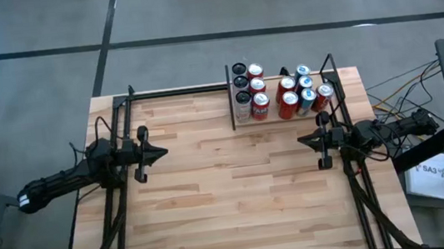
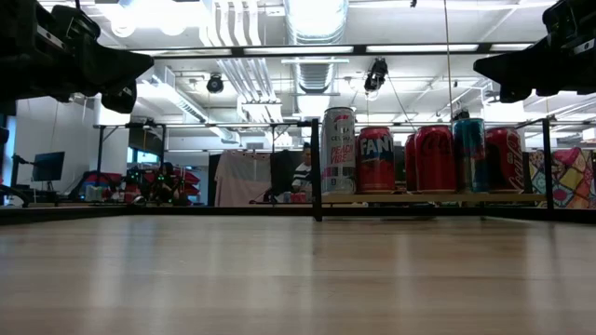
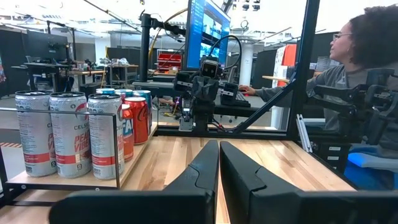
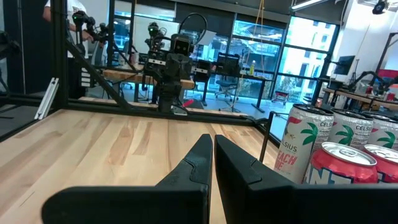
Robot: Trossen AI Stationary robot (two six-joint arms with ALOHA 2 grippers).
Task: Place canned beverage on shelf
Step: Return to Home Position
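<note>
DONE STOCKING: A wooden worktop (image 1: 239,198) carries a black-framed shelf (image 1: 275,106) against its far edge, toward the right corner. The left gripper (image 1: 158,154) hovers toward the left edge. The right gripper (image 1: 303,140) hovers toward the right edge, near the shelf's front. Both jaws are clenched on nothing. The cans (image 1: 260,107) stand upright in rows on the shelf, so the loading looks finished. Parking well likely means drawing each arm straight outward, with the right one kept clear of the shelf posts.

The wooden table (image 1: 239,198) bears the shelf (image 1: 272,81), loaded with upright cans (image 1: 289,105).
</note>
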